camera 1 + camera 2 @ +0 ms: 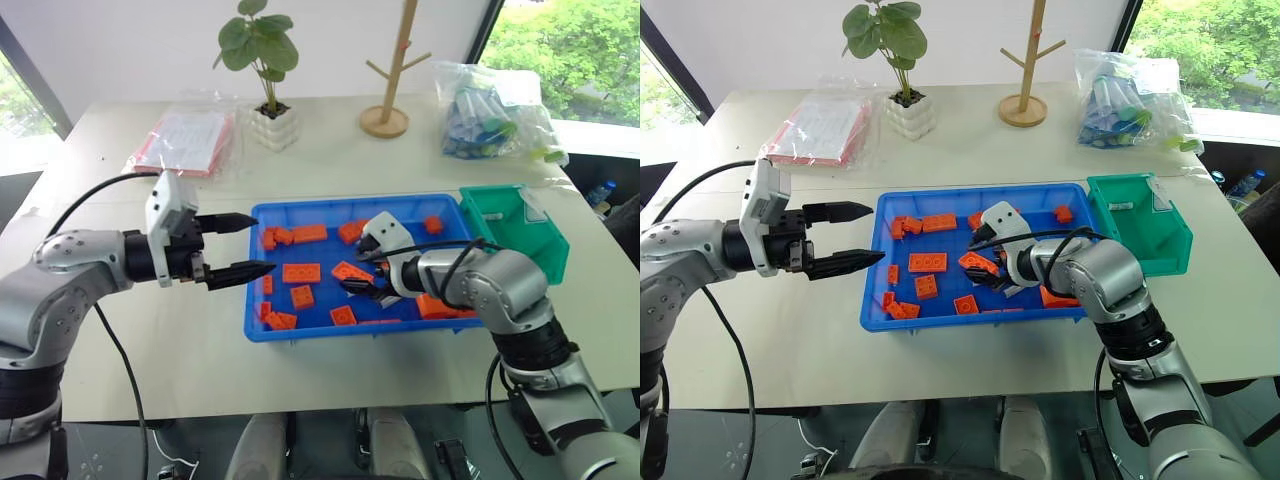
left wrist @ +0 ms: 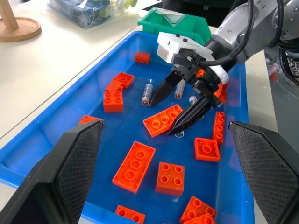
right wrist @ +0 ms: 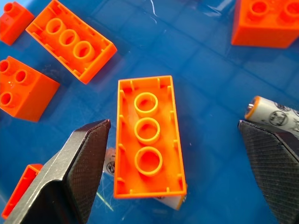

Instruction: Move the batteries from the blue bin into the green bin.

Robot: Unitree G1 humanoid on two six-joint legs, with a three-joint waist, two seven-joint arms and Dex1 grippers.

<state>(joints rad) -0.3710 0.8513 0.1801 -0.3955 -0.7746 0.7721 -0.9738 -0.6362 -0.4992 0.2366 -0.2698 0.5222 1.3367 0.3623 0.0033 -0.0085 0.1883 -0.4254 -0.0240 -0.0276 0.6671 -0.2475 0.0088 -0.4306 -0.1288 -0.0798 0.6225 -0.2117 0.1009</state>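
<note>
The blue bin lies mid-table and holds several orange blocks. Three batteries lie close together on its floor, seen in the left wrist view. My right gripper is down inside the bin, open, its fingers astride an upturned orange block. One battery lies beside the far finger, and another battery peeks out from under that block. The green bin stands against the blue bin's right end. My left gripper hovers open and empty at the blue bin's left edge.
A potted plant, a wooden stand, a clear bag of items and a red packet in plastic sit along the back of the table. Bare tabletop lies left of and in front of the blue bin.
</note>
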